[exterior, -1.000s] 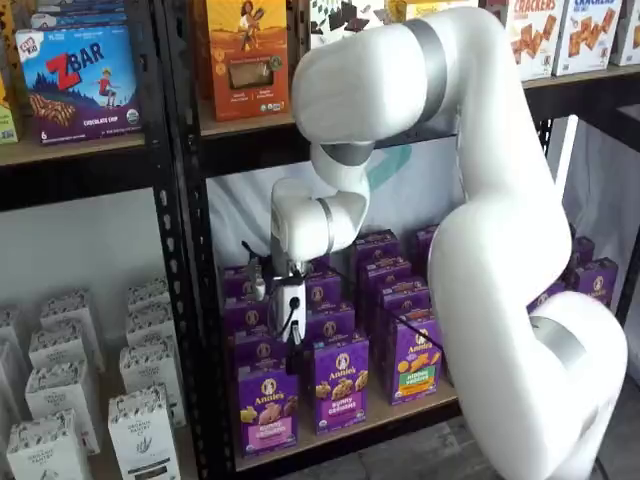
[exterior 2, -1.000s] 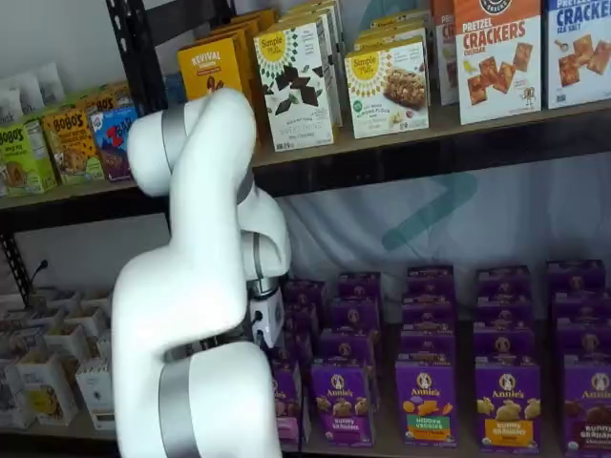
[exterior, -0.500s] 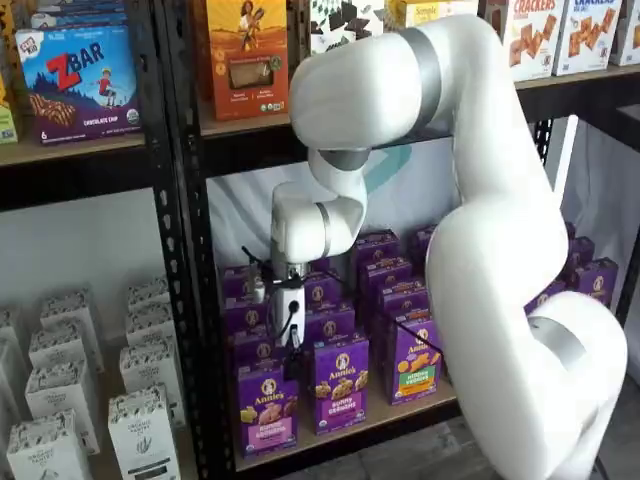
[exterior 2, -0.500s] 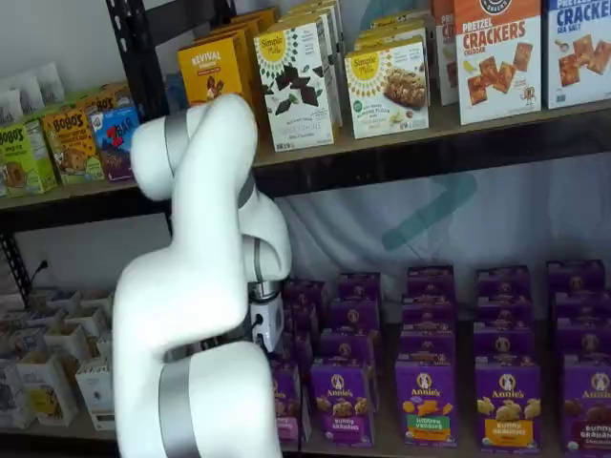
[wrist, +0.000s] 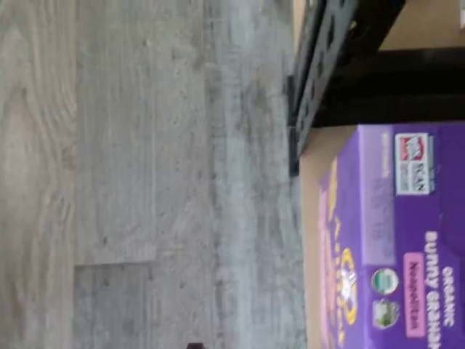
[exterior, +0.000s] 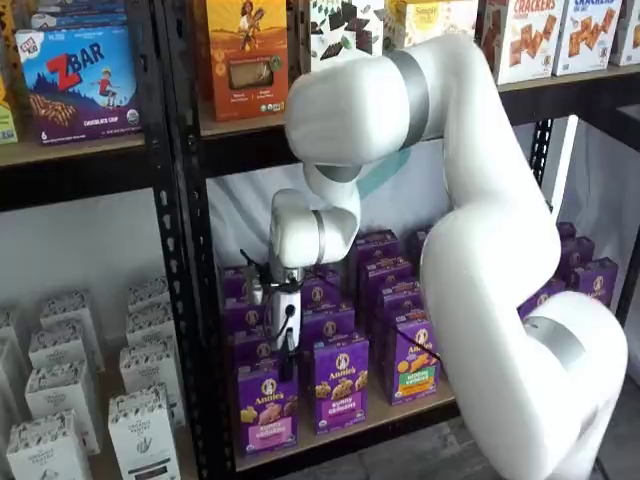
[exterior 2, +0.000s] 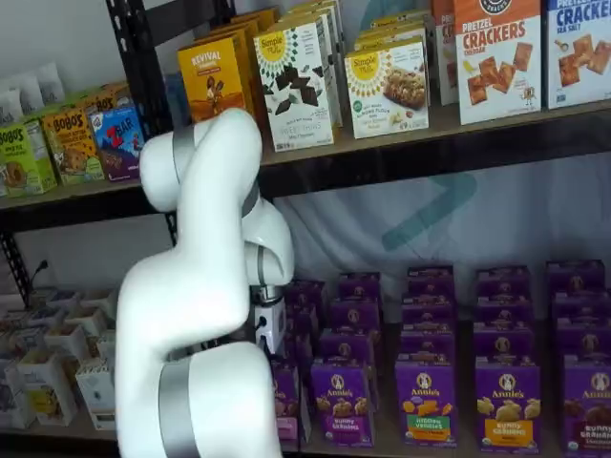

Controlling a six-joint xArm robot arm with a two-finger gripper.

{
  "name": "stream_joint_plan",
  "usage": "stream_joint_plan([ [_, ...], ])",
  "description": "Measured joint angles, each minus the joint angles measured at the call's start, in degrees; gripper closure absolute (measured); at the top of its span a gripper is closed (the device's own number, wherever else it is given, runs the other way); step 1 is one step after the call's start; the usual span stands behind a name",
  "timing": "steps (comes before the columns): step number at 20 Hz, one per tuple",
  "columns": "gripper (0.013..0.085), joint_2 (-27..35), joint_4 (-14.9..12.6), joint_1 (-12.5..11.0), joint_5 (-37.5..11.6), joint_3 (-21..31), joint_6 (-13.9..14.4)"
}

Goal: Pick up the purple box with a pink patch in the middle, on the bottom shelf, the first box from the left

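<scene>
Wrist view, glossy purple box [wrist: 385,240], grey plank floor [wrist: 145,174], hand [exterior: 288,362] state unclear

The white arm [exterior: 470,200] bends at its elbow, wrist pointing down. The gripper [exterior: 287,345] hangs vertically; its black fingers [exterior: 288,352] show no clear gap.

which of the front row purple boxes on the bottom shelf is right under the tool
The purple box with the pink patch, at the left end of the front row. The tool hangs just above its top; the neighbours with tan crackers and the orange-green patch sit further right.
</scene>
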Motion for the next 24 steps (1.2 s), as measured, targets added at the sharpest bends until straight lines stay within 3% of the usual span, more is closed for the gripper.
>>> stream_joint_plan([
  [4, 0.0130, 1.4, 1.2, 0.3, -2.1, -1.2, -0.8],
  [17, 0.0130, 7.3, -1.5, -0.2, -4.0, -5.8, 0.8],
  [24, 0.0130, 10.3, -2.2, -0.9, -1.2, -9.8, 0.9],
])
